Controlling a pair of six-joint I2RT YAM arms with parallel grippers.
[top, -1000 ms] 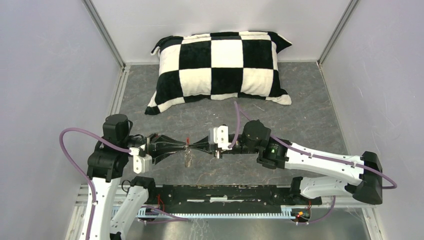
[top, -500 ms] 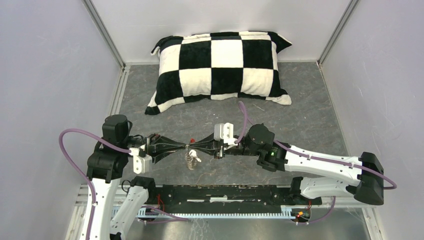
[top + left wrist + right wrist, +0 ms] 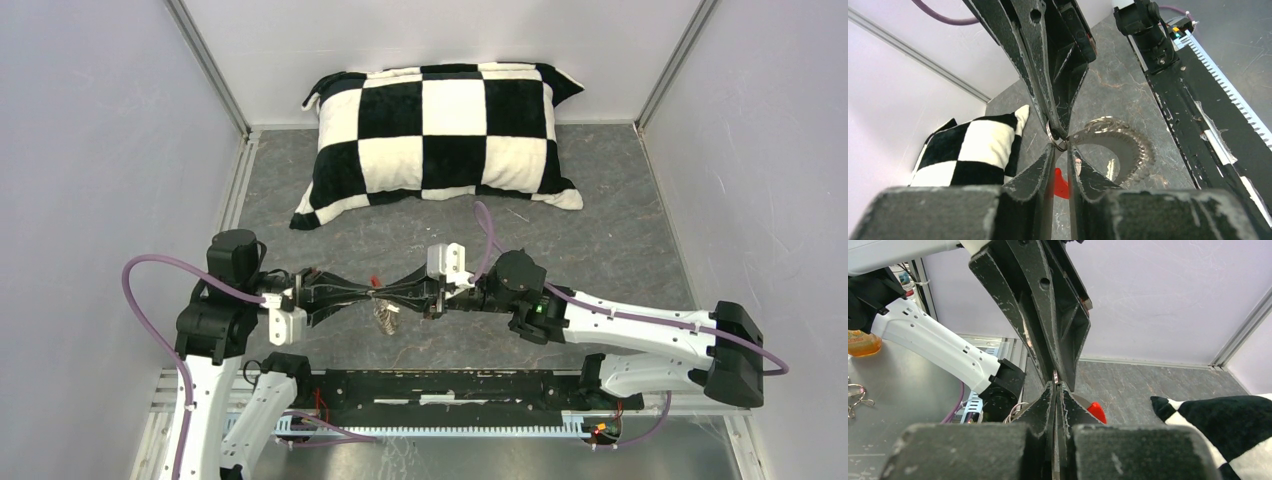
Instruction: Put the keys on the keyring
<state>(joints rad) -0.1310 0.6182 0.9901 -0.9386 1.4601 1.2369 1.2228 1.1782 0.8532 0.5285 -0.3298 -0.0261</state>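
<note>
1. Centre frame, the left pincer (image 3: 371, 293) and the right pincer (image 3: 386, 294) meet tip to tip above the counter (image 3: 600, 240), lined up straight across the picture.
2. Both are clenched at the meeting point. The left appears to grip the wire of the keyring (image 3: 385, 318); the right pinches a small metal piece too small to identify.
3. The keyring's coil hangs just below the tips, toward the lower frame, and its red sleeve (image 3: 374, 282) shows just above them. Neither arm is nearer.
4. The keys cannot be made out separately.
5. The counter is grey and marbled. A checkered pillow (image 3: 440, 135) lies well apart at upper centre, between pale walls (image 3: 90, 150).
</note>
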